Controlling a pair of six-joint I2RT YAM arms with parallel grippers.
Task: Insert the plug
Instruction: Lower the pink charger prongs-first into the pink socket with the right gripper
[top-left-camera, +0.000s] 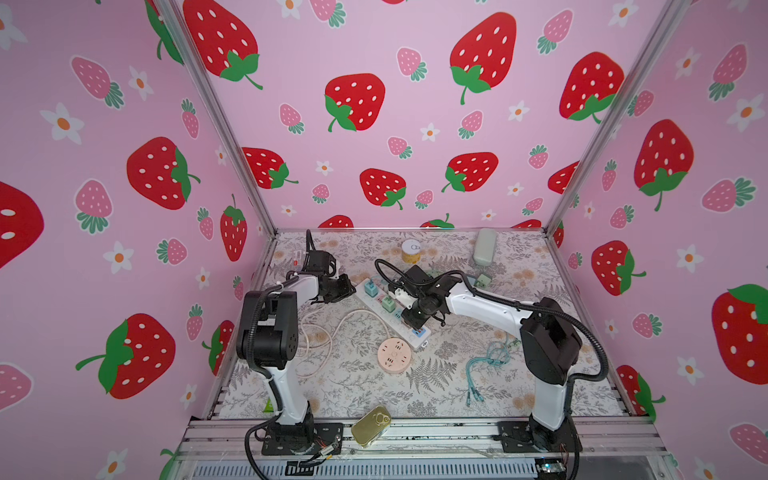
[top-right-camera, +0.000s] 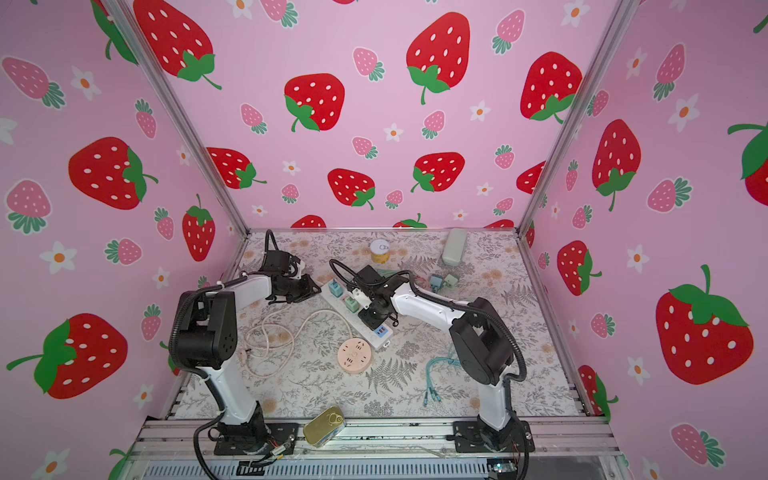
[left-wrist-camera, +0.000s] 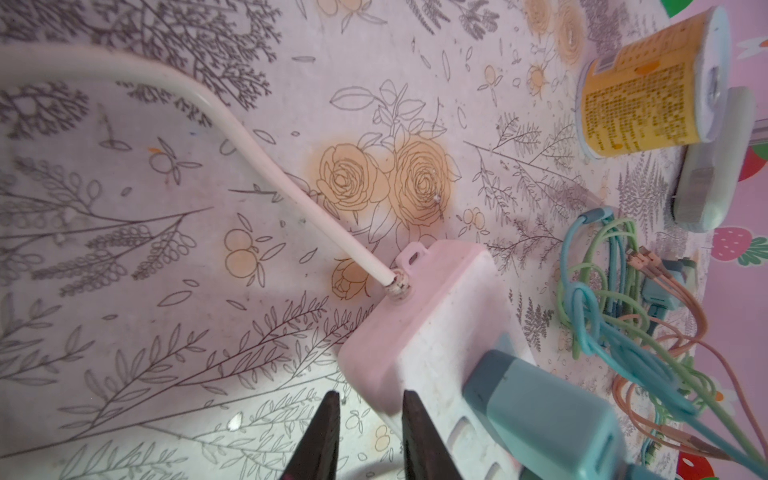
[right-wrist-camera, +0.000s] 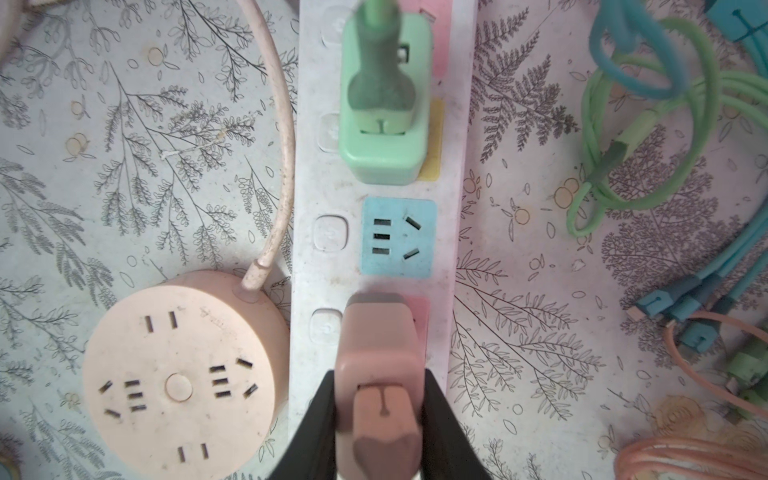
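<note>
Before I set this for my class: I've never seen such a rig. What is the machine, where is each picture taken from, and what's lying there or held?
The left arm and right arm are robots at a flower-patterned table. Both top views look down from two overhead spots, left and right; each wrist view comes from a camera on that arm's wrist. On the table lie a power strip, a round pink outlet and turquoise cables. The right gripper is shut on a pink plug at the strip's pink socket; how far in, I cannot tell. A green plug sits in the strip. The left gripper, slightly open, holds nothing, beside the strip's end.
</note>
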